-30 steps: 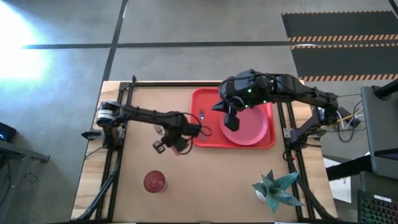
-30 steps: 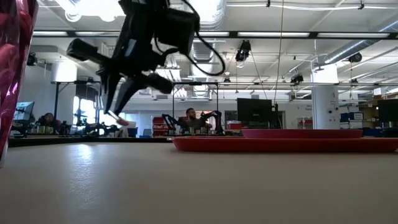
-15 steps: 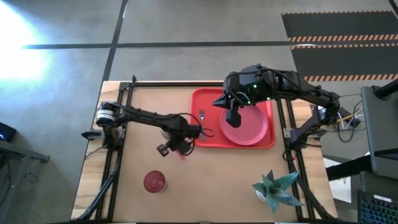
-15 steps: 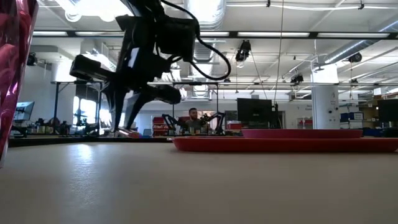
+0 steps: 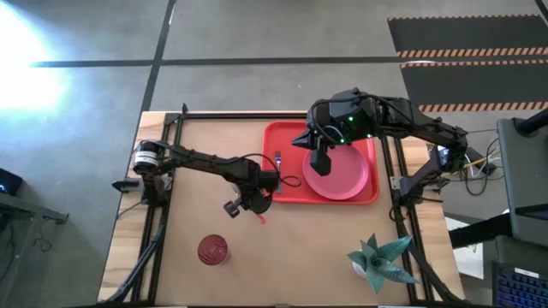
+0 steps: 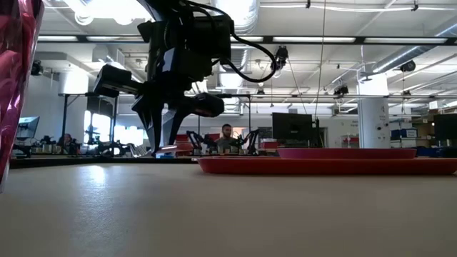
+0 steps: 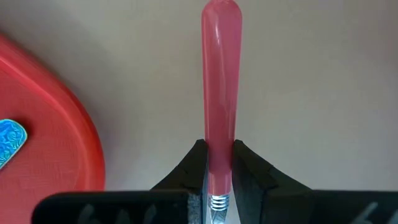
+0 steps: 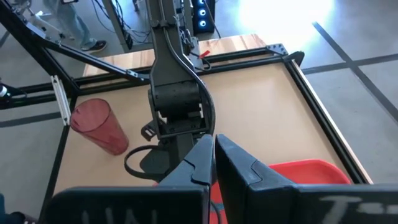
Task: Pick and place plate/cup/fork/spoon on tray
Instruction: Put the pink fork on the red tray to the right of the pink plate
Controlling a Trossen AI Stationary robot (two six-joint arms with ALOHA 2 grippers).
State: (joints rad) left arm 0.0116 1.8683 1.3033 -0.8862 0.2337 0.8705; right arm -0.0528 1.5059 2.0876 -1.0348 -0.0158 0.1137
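My left gripper is shut on the fork just left of the red tray. The fork's pink handle sticks out past the fingertips, and its tined head is hidden. The pinkish-red plate lies flat on the tray's right half. The spoon lies on the tray's left part. The dark-red cup stands upright at the near left and fills the low view's left edge. My right gripper is shut and empty above the plate's left part. My left gripper pinches the fork's pink handle between its two fingers, at the end next to the metal neck. The fingers point down and cross the fork. The handle's free end points out sideways, about level with the table; I cannot tell if it touches.
A green paper plant stands at the near right corner. Black frame rails run along the table's left and right sides. In the low view the tray with the plate lies to the right, and people sit in the room behind.
My left gripper has gone toward the table's right edge, nearer the tray, and a little lower, keeping the fork pinched. The pink handle's free end has come down closer to the table.
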